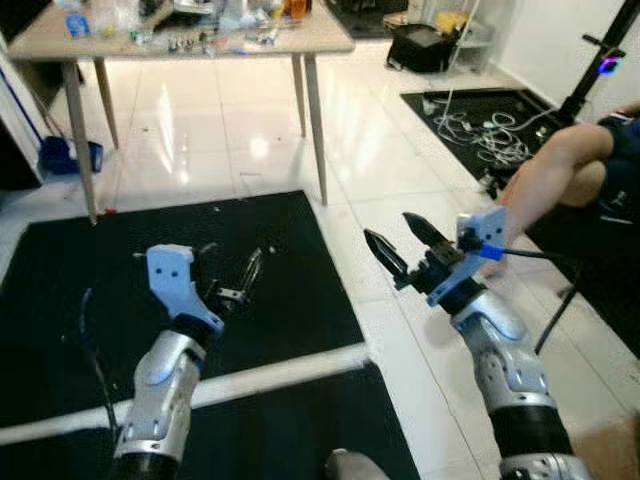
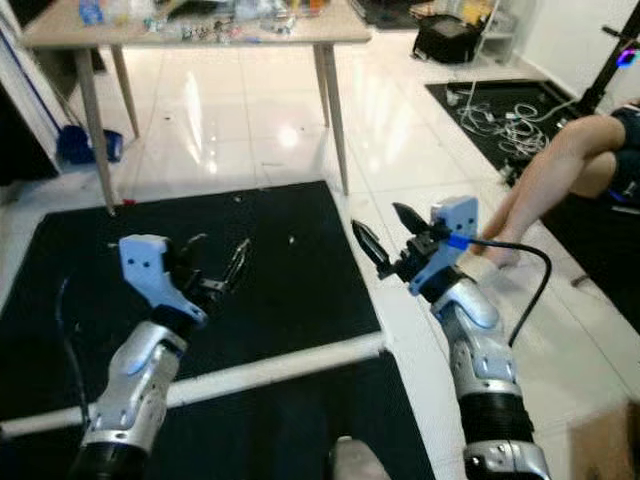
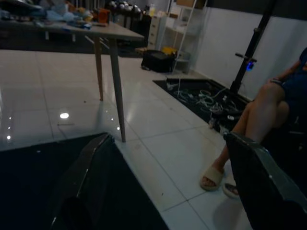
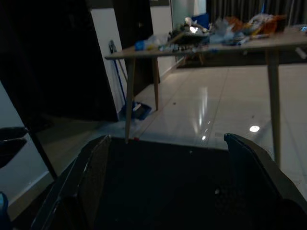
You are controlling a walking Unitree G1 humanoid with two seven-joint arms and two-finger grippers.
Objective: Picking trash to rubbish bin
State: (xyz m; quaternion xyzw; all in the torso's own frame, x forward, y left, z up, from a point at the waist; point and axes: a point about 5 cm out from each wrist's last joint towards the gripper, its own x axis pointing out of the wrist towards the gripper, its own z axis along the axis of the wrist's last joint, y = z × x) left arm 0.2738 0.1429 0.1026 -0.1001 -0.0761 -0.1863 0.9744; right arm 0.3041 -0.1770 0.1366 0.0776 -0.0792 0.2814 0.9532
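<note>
From my head, the black mat is my landmark; my left claw hangs over its middle, fingers spread and holding nothing; my right claw hovers just off the mat's right edge over the white floor, also spread and empty; I see no bin, and the only scraps I can make out are small pale specks on the mat near its far edge, too small to name; beyond the mat stands the surface crowded with clutter; a person's bare leg lies well to the right of the mat, near my right arm; swinging that arm outward could strike it.

Through my left wrist, past the mat's corner, I see a sandalled foot and tangled cables on a farther mat; stepping that way risks snagging them.

Through my right wrist, dark; the mat lies ahead, the surface's legs beyond; reaching blind here could miss specks so small.
</note>
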